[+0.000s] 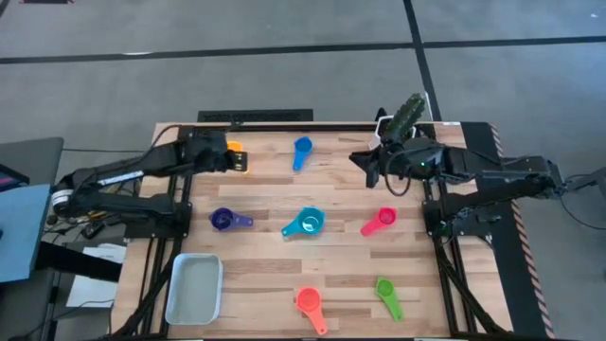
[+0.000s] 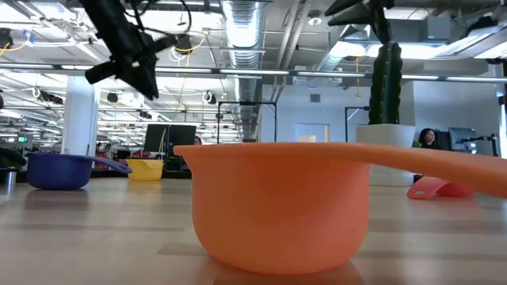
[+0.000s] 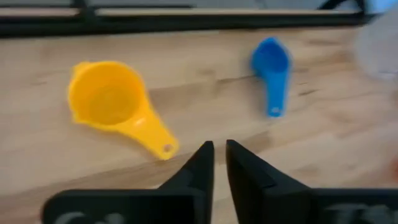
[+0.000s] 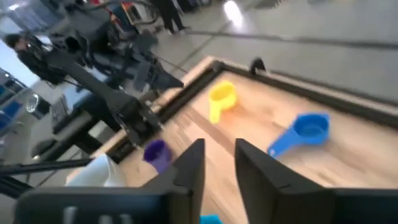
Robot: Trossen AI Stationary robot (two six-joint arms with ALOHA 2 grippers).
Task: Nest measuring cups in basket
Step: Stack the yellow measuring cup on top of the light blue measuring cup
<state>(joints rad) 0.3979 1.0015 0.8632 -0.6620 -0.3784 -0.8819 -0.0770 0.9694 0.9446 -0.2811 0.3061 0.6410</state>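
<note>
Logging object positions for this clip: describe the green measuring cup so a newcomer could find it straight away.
Start at the wooden table seen from above and go to the near edge, on the right arm's side. The green measuring cup lies there, right of the red-orange cup. It is the only green scoop.

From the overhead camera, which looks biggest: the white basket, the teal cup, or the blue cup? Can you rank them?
1. Basket, by far the largest.
2. Teal cup.
3. Blue cup, with a visibly smaller bowl than the teal one.
</note>
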